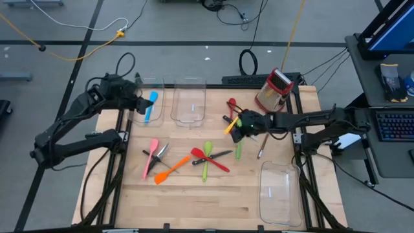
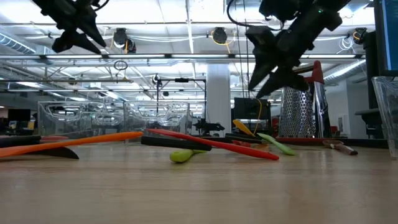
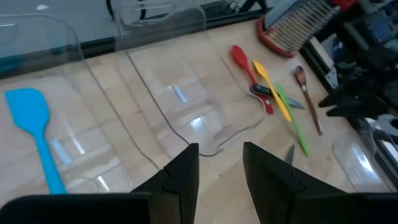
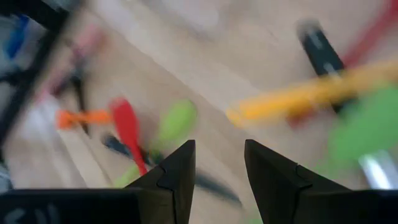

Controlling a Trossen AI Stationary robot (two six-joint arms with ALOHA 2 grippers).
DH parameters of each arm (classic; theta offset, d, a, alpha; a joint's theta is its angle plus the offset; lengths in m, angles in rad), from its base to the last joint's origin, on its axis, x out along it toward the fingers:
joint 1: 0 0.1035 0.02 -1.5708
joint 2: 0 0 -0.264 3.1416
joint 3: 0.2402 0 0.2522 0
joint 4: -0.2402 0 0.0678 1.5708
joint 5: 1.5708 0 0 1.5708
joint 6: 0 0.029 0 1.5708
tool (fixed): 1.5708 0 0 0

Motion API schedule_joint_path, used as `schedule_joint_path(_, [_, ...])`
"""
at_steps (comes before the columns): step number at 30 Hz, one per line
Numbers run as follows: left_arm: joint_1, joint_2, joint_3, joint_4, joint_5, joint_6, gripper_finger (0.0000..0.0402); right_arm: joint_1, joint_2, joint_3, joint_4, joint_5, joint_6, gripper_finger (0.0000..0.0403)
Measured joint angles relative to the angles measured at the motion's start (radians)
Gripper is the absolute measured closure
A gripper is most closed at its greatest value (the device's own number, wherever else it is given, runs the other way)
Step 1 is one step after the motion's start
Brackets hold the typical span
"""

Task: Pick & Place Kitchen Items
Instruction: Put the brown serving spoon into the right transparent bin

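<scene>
The right gripper (image 1: 237,129) is hovering over the cluster of utensils just in front of the box grater (image 1: 273,91), jaws parted with a gap and gripping nothing. The yellow spatula (image 3: 272,90), a red spoon (image 3: 249,73), a green spatula (image 3: 292,119) and a black-handled knife (image 1: 230,119) are lying crossed and touching there, so closing down could be catching two handles at once or scattering the pile; a wooden spoon (image 1: 263,145) is lying just beside it too. Flat handles on the tabletop (image 1: 194,194) are giving little to pinch, so a slip looks likely. The grater is standing upright close by, and a wide swing could be tipping it.

The left gripper (image 1: 136,100) is waiting left of the grater over a clear bin (image 1: 150,83) holding a blue spatula (image 1: 151,106), jaws slightly apart, empty. A second clear bin (image 1: 188,103) is sitting between that one and the grater, looking empty; a third (image 1: 281,191) is sitting well in front of the grater. More utensils, pink (image 1: 150,156), orange (image 1: 167,173), red (image 1: 209,160) and green (image 1: 207,160), are lying in front and to the left of the grater.

The tabletop is light wood, dark-framed. Cables are trailing on the grey floor; a desk with a keyboard (image 1: 392,126) is standing right of the grater.
</scene>
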Motion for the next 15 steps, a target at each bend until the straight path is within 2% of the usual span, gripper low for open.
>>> schedule_joint_path(4, [-0.03, -0.001, 0.0, 0.0, 0.0, 0.003, 0.0273, 0.0, 0.002, 0.001, -0.108, -0.005, 0.048, 0.0273])
schedule_joint_path(11, [-0.055, -0.001, 0.0, 0.002, -0.016, 0.011, 0.0273, 0.001, 0.003, 0.002, -0.161, -0.029, 0.092, 0.0273])
schedule_joint_path(15, [-0.057, -0.001, 0.0, 0.003, -0.018, 0.034, 0.0273, 0.001, 0.002, 0.002, -0.247, -0.104, 0.117, 0.0273])
